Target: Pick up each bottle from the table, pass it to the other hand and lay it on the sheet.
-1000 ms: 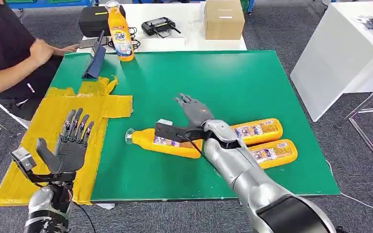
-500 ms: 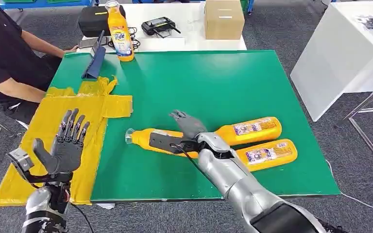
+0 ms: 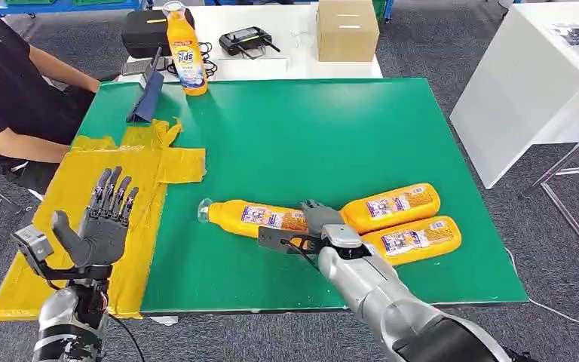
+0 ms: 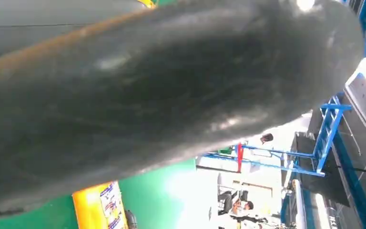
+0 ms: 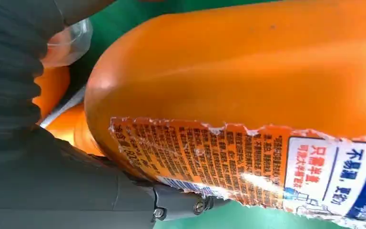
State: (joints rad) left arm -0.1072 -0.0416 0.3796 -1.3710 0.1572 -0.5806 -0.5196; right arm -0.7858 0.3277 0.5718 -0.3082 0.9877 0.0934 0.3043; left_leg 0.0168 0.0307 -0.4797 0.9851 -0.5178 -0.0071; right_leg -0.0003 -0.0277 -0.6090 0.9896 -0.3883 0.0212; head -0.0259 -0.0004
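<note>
Your right hand point(image 3: 318, 220) sits on the base end of the near bottle point(image 3: 260, 217), which lies on its side on the green bench point(image 3: 332, 128); the right wrist view shows that bottle's orange body point(image 5: 248, 105) pressed close against the hand, yet you cannot tell whether the fingers have actually closed around it. Your left hand point(image 3: 102, 226) is raised over the yellow sheet point(image 3: 83, 173), palm up, fingers spread, holding nothing. Two more bottles point(image 3: 392, 205) point(image 3: 415, 239) lie side by side just beside the right hand. An upright bottle point(image 3: 185, 53) stands at the bench's far edge, near a seated person point(image 3: 7, 98).
</note>
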